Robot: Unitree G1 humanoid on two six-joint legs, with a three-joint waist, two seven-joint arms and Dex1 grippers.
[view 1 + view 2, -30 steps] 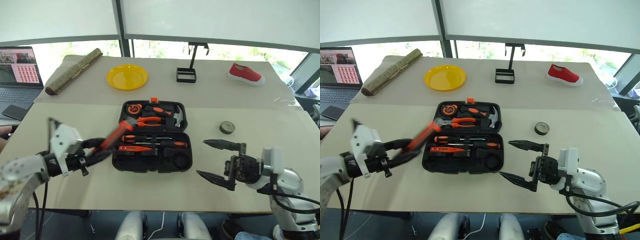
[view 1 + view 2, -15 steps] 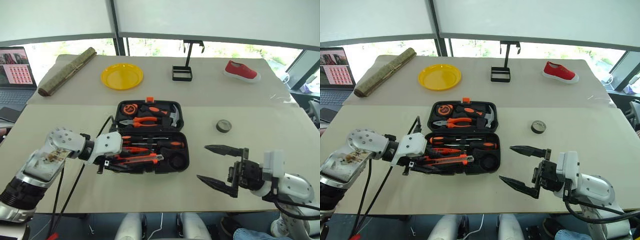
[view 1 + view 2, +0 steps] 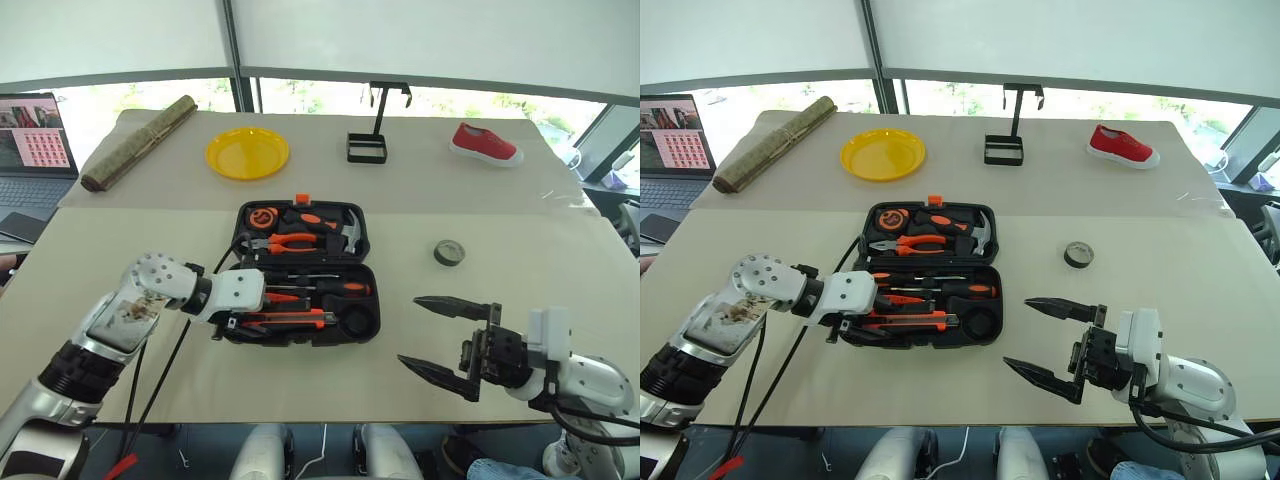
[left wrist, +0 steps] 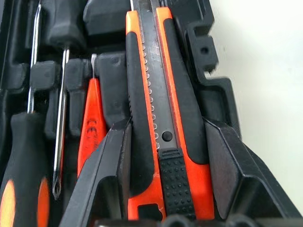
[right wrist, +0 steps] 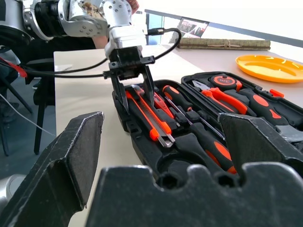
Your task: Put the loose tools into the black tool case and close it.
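The black tool case [image 3: 304, 272] lies open in the middle of the pale surface [image 3: 150, 245], both halves flat, its small orange latch at the far edge. In the near half sit two screwdrivers [image 3: 318, 287], a slim orange tester pen [image 4: 91, 124] bearing a small "CE" mark, and the orange-black utility knife [image 3: 290, 319] along the front slot. The left claw [image 4: 161, 165] is down at the case's left end, its fingers pinching the knife's handle. The small dark tape roll [image 3: 451, 253] rests on the surface to the right of the case, well apart from it. The right claw [image 3: 448, 335] hovers near the front edge, fingers spread wide, holding nothing. Farther back lie a yellow plate [image 3: 247, 153], a red shoe [image 3: 484, 144] and a laptop [image 3: 35, 140].
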